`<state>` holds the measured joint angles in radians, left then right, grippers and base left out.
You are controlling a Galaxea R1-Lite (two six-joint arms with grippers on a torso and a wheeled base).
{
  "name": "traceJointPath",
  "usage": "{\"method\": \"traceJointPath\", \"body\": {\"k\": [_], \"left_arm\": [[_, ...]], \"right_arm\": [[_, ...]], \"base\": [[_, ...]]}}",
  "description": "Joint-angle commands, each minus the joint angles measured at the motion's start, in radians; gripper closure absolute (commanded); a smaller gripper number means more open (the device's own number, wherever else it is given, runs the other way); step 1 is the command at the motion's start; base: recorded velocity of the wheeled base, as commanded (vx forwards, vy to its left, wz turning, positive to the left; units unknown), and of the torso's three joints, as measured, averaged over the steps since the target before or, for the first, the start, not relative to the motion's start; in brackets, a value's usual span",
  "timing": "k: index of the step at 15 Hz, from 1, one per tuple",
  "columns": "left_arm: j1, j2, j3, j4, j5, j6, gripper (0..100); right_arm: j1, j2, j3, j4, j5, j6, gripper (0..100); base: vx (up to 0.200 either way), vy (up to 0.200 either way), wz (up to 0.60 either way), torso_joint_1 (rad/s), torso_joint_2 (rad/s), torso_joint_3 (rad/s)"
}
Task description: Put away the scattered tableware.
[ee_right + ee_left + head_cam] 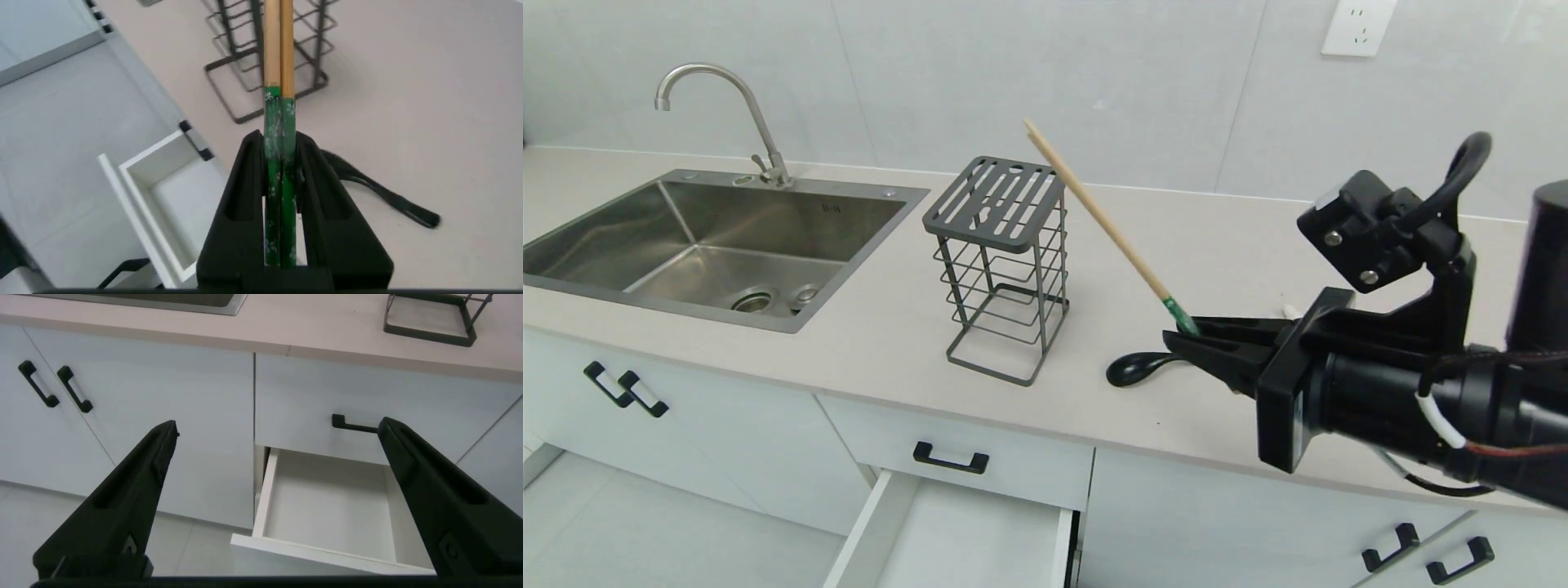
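Right gripper [1194, 333], over the countertop [890, 327] toward its right end and near its front edge: the jaws are closed tight on a pair of chopsticks [1094, 212], gripping them by their green-painted ends, with the two sticks pressed side by side between the fingers [245, 188]. From the grip the bare wooden shafts slant up toward the back wall and the robot's left. Their free tips stand above the right rear corner of the wire rack [977, 233]; whether the shafts touch the rack cannot be told. The rack stands upright on the middle of the countertop, between the sink [596, 245] at the left end and the right gripper. A black spoon [1131, 369] lies flat on the countertop near the front edge, to the right of the rack. Its bowl sits just beside and below the right gripper's fingertips, and its handle runs on beneath the fingers, apart from them. Left gripper [276, 433], below the countertop's front edge and facing the cabinet fronts: the jaws are spread wide and hold nothing. An open drawer [327, 506] shows between its fingers, under the part of the countertop that carries the rack.
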<state>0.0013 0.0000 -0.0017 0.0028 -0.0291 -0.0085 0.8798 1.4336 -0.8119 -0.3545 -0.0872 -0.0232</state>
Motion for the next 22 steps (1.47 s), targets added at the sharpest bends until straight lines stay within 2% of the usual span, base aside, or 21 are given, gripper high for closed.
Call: {"method": "traceJointPath", "body": {"k": [1, 2, 5, 8, 10, 11, 13, 15, 22], "left_arm": [[0.000, 0.002, 0.000, 0.000, 0.000, -0.001, 0], [0.000, 0.002, 0.000, 0.000, 0.000, -0.001, 0], [0.000, 0.002, 0.000, 0.000, 0.000, -0.001, 0], [0.000, 0.002, 0.000, 0.000, 0.000, -0.001, 0], [0.000, 0.002, 0.000, 0.000, 0.000, -0.001, 0], [0.000, 0.002, 0.000, 0.000, 0.000, -0.001, 0], [0.000, 0.002, 0.000, 0.000, 0.000, -0.001, 0], [0.000, 0.002, 0.000, 0.000, 0.000, -0.001, 0], [0.000, 0.002, 0.000, 0.000, 0.000, -0.001, 0]], "right_arm": [[0.080, 0.050, -0.052, 0.005, 0.003, 0.000, 100], [0.139, 0.085, -0.095, 0.006, 0.020, 0.002, 100], [0.171, 0.125, -0.104, 0.022, 0.034, 0.000, 100], [0.168, 0.140, -0.090, 0.026, 0.057, 0.005, 100], [0.185, 0.172, -0.061, 0.026, 0.153, -0.003, 100], [0.185, 0.182, -0.061, 0.025, 0.165, -0.007, 100], [0.137, 0.260, -0.052, 0.026, 0.230, -0.135, 100], [0.110, 0.298, -0.049, 0.026, 0.233, -0.254, 100], [0.131, 0.344, -0.066, 0.025, 0.222, -0.271, 100]], "base": [[0.000, 0.000, 0.00, 0.000, 0.00, 0.000], [0.000, 0.000, 0.00, 0.000, 0.00, 0.000], [0.000, 0.000, 0.00, 0.000, 0.00, 0.000], [0.000, 0.000, 0.00, 0.000, 0.00, 0.000], [0.000, 0.000, 0.00, 0.000, 0.00, 0.000], [0.000, 0.000, 0.00, 0.000, 0.00, 0.000], [0.000, 0.000, 0.00, 0.000, 0.00, 0.000], [0.000, 0.000, 0.00, 0.000, 0.00, 0.000], [0.000, 0.000, 0.00, 0.000, 0.00, 0.000]]}}
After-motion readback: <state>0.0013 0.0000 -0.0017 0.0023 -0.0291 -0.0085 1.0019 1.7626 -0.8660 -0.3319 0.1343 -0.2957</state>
